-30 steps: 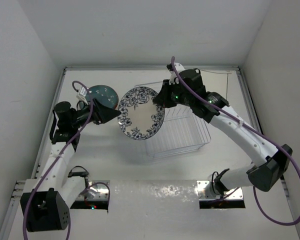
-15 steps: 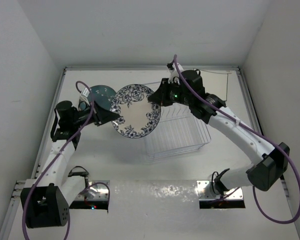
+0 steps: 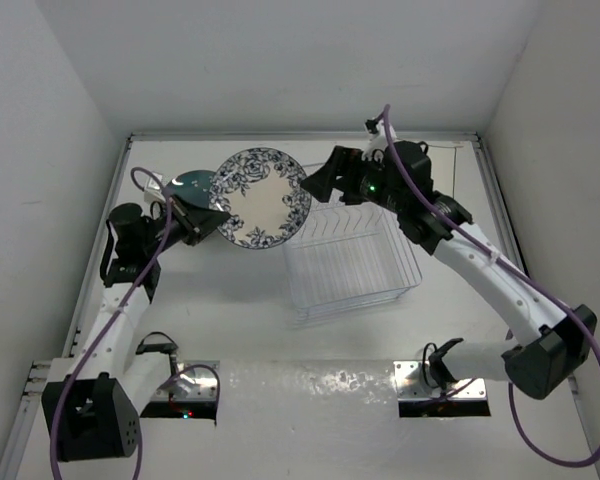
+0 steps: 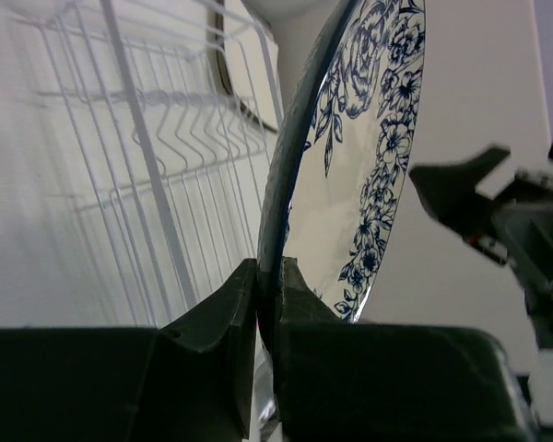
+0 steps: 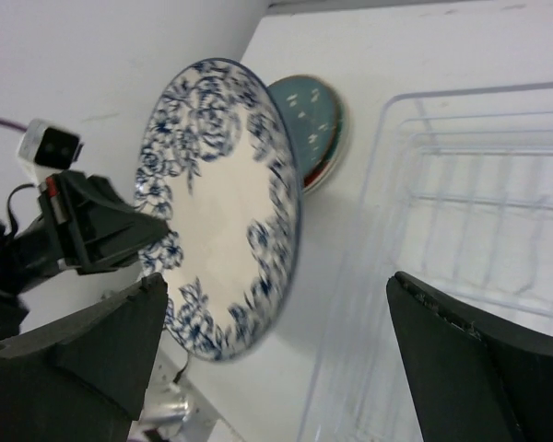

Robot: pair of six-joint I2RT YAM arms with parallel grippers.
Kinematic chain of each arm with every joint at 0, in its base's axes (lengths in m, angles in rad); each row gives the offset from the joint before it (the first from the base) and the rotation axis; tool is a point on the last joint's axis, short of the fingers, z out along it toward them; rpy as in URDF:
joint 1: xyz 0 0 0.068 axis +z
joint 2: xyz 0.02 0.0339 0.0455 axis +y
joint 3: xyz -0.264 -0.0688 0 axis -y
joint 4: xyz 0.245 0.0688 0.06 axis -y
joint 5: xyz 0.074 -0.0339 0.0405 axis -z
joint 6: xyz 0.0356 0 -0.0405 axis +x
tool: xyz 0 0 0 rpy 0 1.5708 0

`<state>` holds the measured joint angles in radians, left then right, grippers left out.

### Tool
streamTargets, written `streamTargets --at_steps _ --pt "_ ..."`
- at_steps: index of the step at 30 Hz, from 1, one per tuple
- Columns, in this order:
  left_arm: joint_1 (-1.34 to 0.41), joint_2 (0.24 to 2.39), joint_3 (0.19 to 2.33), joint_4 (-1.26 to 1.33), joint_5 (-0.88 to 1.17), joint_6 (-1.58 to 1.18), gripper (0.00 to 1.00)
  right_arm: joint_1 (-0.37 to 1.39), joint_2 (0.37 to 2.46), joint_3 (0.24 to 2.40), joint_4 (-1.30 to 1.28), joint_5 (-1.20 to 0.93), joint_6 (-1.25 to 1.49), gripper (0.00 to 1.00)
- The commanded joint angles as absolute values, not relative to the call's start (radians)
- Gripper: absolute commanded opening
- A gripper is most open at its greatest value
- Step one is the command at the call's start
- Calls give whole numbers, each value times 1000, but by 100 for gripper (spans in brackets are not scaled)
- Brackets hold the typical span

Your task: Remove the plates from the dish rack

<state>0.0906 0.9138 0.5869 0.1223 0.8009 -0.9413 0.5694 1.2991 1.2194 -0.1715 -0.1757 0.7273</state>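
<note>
At the table's 9 o'clock the left gripper (image 4: 267, 276) is clamped on the rim of the floral plate (image 3: 260, 197), held tilted at 10 o'clock of the plateless dish rack (image 3: 350, 262); at 1 o'clock the right gripper (image 3: 325, 180) is spread wide, nothing held. On so thin a grip the plate could be twisted loose or knocked on the teal plate (image 5: 313, 110) beyond, shown plainly only by the right wrist view, the pinch only by the left
</note>
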Motion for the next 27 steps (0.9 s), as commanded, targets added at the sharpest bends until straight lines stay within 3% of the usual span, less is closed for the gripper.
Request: streamTargets --at_steps 1,5,15,27 --pt "132 897 669 253 678 -1081 0 554 1229 1223 -265 -48 666 99" --pt "208 940 732 55 537 -1035 0 554 1146 1174 -344 83 627 99" --pt "290 1167 790 31 293 -986 0 555 939 1026 -405 78 560 99" --pt "295 1403 816 135 262 -976 0 557 907 931 -387 9 519 99"
